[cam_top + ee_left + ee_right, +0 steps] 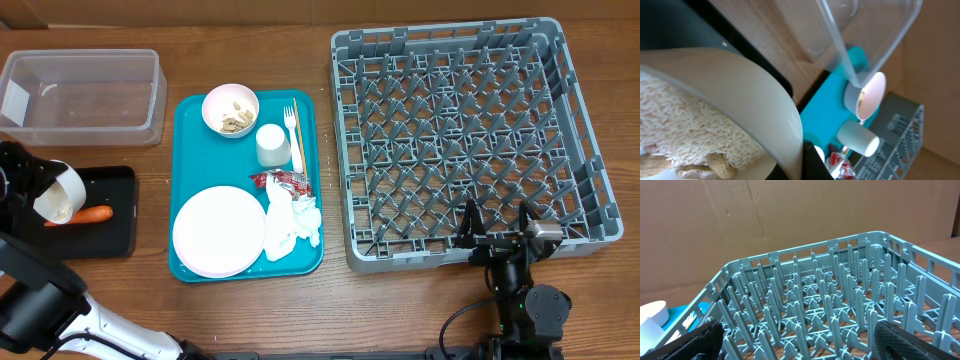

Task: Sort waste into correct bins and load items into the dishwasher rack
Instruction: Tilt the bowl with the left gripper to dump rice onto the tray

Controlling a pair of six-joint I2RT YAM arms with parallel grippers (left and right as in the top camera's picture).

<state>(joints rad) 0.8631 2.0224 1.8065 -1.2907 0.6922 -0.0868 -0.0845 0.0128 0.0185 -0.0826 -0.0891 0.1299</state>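
– Rice (685, 125) sits right up against my left wrist lens, heaped with beige scraps (700, 162) in the bowl (740, 85). The left end effector (809, 161) has the bowl pinched by its rim.
– Tipped?
– Steeply, yet the rice clings inside. On the overhead the bowl hangs at the left end of the black tray (118, 235). The carrot (92, 213) lies just to its right, long axis running along the tray.
– Which way should the load go?
– Down and a little rightward, I reckon. The tray lies under and to the right of the bowl. The mouth overhangs the tray, not the worktop (250, 320) beside it. The clear tub (80, 95) is farther back.
– And the bowl afterwards?
– Across to the rack (470, 140), far right, beyond the teal tray (192, 150). The right end effector (495, 235) sits at the rack's near wall, fingers spread wide, holding nothing. That makes it the nearer arm for loading, while my left faces a long reach.
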